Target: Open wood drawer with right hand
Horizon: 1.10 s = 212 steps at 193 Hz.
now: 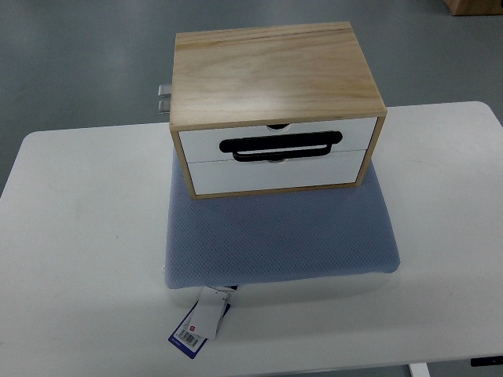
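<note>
Drawers sit shut in the wood drawer box (pixel 275 106), which stands at the back of a blue cushion (pixel 279 232) on the white surface (pixel 78 259), a little toward twelve o'clock from the picture's middle. Two white fronts face six o'clock, toward the robot. A black handle (pixel 280 145) lies across the upper front (pixel 275 137), its long axis running from nine to three o'clock, just above the seam with the lower front (pixel 275 174). Neither hand shows anywhere, so I cannot tell whether the fingers are spread or curled, nor which arm is nearer. By my judgement the right hand must come in from three o'clock, hook the bar and pull toward six o'clock. A tag (pixel 200 320) hangs off the cushion's front edge, and metal hardware (pixel 165 99) juts from the box's nine o'clock side.
</note>
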Each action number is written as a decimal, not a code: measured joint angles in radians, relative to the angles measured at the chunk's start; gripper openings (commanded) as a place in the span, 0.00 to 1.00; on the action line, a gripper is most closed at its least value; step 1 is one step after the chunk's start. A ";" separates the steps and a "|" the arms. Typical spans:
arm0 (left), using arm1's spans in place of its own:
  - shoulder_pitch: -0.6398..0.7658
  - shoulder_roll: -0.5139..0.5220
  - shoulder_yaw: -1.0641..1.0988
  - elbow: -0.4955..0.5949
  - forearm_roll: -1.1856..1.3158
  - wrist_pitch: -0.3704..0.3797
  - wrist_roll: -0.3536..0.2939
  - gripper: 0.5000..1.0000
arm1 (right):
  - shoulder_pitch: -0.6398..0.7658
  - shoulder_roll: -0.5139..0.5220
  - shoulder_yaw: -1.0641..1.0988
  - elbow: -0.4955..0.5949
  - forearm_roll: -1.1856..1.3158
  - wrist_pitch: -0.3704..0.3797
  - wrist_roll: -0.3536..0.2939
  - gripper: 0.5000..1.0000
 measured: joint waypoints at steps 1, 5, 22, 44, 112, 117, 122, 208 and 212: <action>0.000 0.000 0.000 0.000 0.000 0.000 0.001 1.00 | 0.009 0.000 -0.010 0.006 0.000 0.002 -0.005 0.89; 0.000 0.000 0.000 -0.002 0.000 0.000 0.003 1.00 | 0.044 -0.001 -0.048 0.031 0.001 0.008 -0.025 0.89; -0.004 0.000 0.000 -0.009 0.000 0.000 0.006 1.00 | 0.163 -0.001 -0.178 0.150 0.005 0.022 -0.100 0.89; -0.005 0.000 -0.001 -0.010 0.000 0.000 0.007 1.00 | 0.265 0.005 -0.301 0.320 0.054 0.013 -0.187 0.88; -0.005 0.000 -0.002 -0.005 -0.004 0.001 0.009 1.00 | 0.331 0.071 -0.421 0.551 0.377 -0.195 -0.249 0.88; -0.005 0.000 -0.002 -0.006 -0.004 0.001 0.009 1.00 | 0.326 0.081 -0.422 0.552 0.379 -0.202 -0.249 0.89; -0.005 0.000 -0.002 -0.007 -0.004 0.001 0.009 1.00 | 0.319 0.090 -0.423 0.553 0.380 -0.208 -0.249 0.89; -0.007 0.000 -0.003 -0.010 -0.009 0.001 0.009 1.00 | 0.160 0.148 -0.429 0.546 0.252 -0.242 -0.249 0.89; -0.007 0.000 -0.003 -0.010 -0.009 0.001 0.009 1.00 | 0.154 0.148 -0.431 0.545 0.240 -0.244 -0.249 0.89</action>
